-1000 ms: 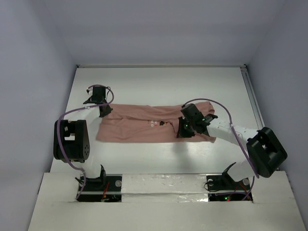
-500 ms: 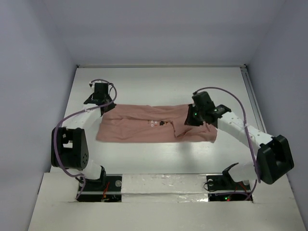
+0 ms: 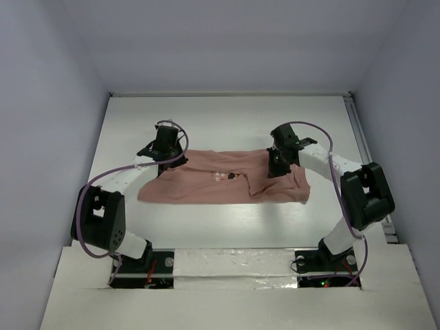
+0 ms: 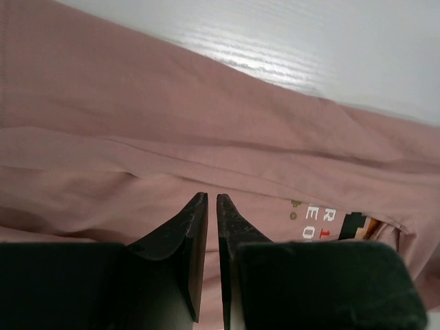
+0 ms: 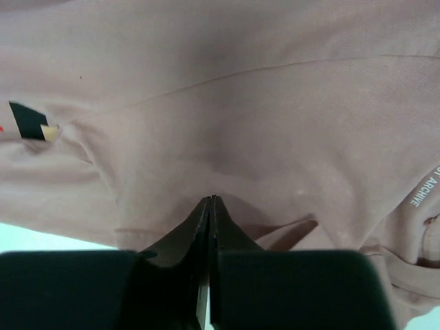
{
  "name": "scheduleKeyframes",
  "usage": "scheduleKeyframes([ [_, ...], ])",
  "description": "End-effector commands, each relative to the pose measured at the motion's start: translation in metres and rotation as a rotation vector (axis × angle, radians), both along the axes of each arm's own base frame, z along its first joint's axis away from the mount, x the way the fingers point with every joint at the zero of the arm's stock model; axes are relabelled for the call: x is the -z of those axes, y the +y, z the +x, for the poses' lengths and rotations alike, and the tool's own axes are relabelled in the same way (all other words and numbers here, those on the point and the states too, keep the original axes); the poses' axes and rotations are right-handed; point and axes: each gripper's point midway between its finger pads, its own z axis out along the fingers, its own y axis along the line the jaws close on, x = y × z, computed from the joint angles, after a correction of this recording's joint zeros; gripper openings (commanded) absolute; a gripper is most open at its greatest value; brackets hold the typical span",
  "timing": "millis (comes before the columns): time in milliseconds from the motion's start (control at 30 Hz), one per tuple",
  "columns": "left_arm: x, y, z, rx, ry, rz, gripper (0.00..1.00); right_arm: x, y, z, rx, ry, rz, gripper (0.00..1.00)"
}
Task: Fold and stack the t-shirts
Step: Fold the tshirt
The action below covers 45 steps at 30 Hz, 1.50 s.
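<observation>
Two arm bases (image 3: pixel 320 265) bolted at the near edge, behind a white board (image 3: pixel 227 265) patched with shiny tape. Just beyond, bare white table (image 3: pixel 227 223), then one dusty salmon-pink t-shirt (image 3: pixel 206 187), spread crosswise at mid-table as a long, loosely folded band, rumpled at its right end. Small white lettering (image 3: pixel 221 177) with red and dark marks near the band's middle. On the far-left corner of the shirt, left gripper (image 4: pixel 212 198): black fingers nearly together, only a thin slit between, tips down over a long crease in the cloth; possibly nipping fabric, hard to tell from the wrist view. Over the far-right part, right gripper (image 5: pixel 209 199): fingers pressed shut on nothing, just above the pink fabric. Off to the right in that wrist view, a white printed word (image 5: pixel 426 187) on the cloth. Purple cables (image 3: pixel 84 196) looping along both arms. Farther back, more bare table up to pale walls (image 3: pixel 41 103).
</observation>
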Motion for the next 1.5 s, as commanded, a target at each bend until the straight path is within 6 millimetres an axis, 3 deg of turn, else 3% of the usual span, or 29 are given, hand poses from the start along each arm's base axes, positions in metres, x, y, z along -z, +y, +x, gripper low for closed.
scheduleKeyframes([
  [0,-0.004,-0.010,-0.002,0.015,-0.025,-0.042,0.09,-0.006,-0.002,-0.014,-0.065,0.007,0.000,0.02],
  [300,0.008,-0.012,0.000,0.027,-0.013,-0.042,0.08,-0.016,-0.028,-0.074,-0.015,0.067,-0.016,0.00],
  [333,0.009,-0.013,0.000,0.028,-0.010,-0.042,0.08,-0.009,-0.032,-0.084,-0.008,0.092,-0.022,0.00],
  [533,0.010,-0.016,0.001,0.037,-0.014,-0.053,0.08,-0.024,-0.033,-0.113,0.039,0.097,0.055,0.00],
  [667,0.004,-0.020,0.003,0.053,-0.025,-0.055,0.08,-0.040,-0.036,-0.107,0.077,0.056,0.050,0.00],
  [867,0.002,-0.024,-0.001,0.072,-0.036,-0.041,0.08,-0.068,-0.041,-0.036,0.191,-0.138,0.042,0.00],
  [900,0.003,-0.023,-0.001,0.072,-0.032,-0.035,0.08,-0.068,-0.037,-0.016,0.196,-0.177,0.059,0.00],
  [1000,0.007,-0.022,0.000,0.073,-0.022,-0.021,0.08,-0.051,-0.039,-0.001,0.218,-0.149,0.027,0.00],
  [1033,0.007,-0.022,0.002,0.071,-0.024,-0.018,0.08,-0.036,-0.040,-0.003,0.224,-0.106,0.011,0.00],
  [1100,0.011,-0.015,0.004,0.052,-0.013,-0.009,0.08,-0.025,-0.039,-0.013,0.257,-0.067,0.024,0.00],
  [1267,0.008,0.010,0.021,-0.030,-0.023,-0.028,0.09,0.006,-0.069,-0.068,0.404,0.021,-0.044,0.00],
  [1333,0.002,0.021,0.030,-0.055,-0.031,-0.029,0.10,0.012,-0.070,-0.079,0.452,0.046,-0.031,0.00],
  [1367,0.007,0.025,0.031,-0.065,-0.013,-0.028,0.11,0.014,-0.072,-0.084,0.466,0.049,-0.030,0.00],
  [1467,0.005,0.040,0.041,-0.109,-0.012,-0.061,0.20,0.004,-0.076,-0.072,0.495,0.002,-0.013,0.00],
])
